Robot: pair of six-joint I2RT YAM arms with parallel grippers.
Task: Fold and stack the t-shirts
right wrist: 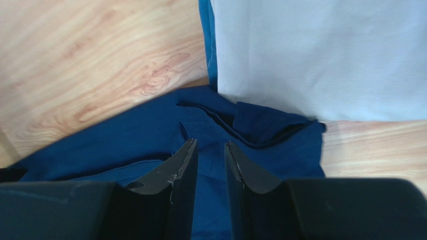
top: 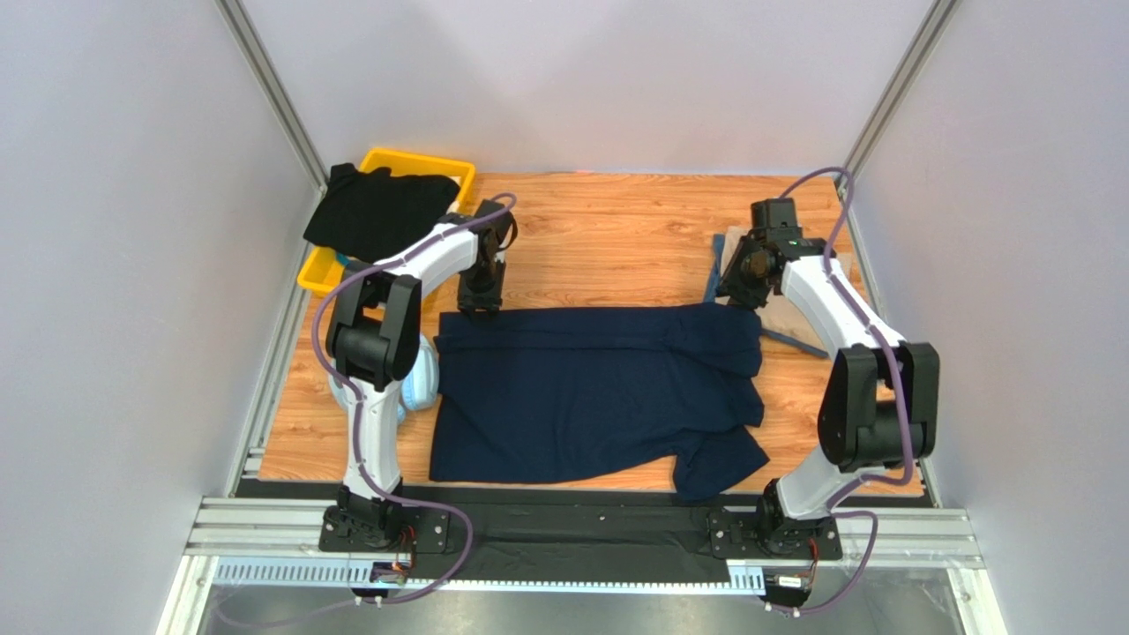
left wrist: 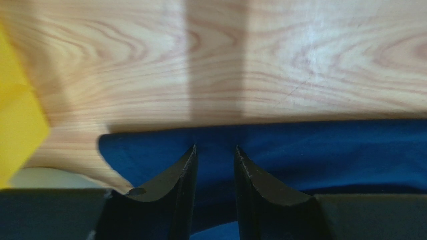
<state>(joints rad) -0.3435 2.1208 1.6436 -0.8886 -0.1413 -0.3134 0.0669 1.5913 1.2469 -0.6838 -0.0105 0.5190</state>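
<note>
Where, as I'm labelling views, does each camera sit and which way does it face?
Top external: above and behind the left arm and right arm, looking down on the table; both show.
Left wrist: on the left arm, facing the edge of the navy t-shirt; own jaws show.
Right wrist: on the right arm, facing the shirt's bunched corner; own jaws show.
Shared: all see the navy t-shirt.
</note>
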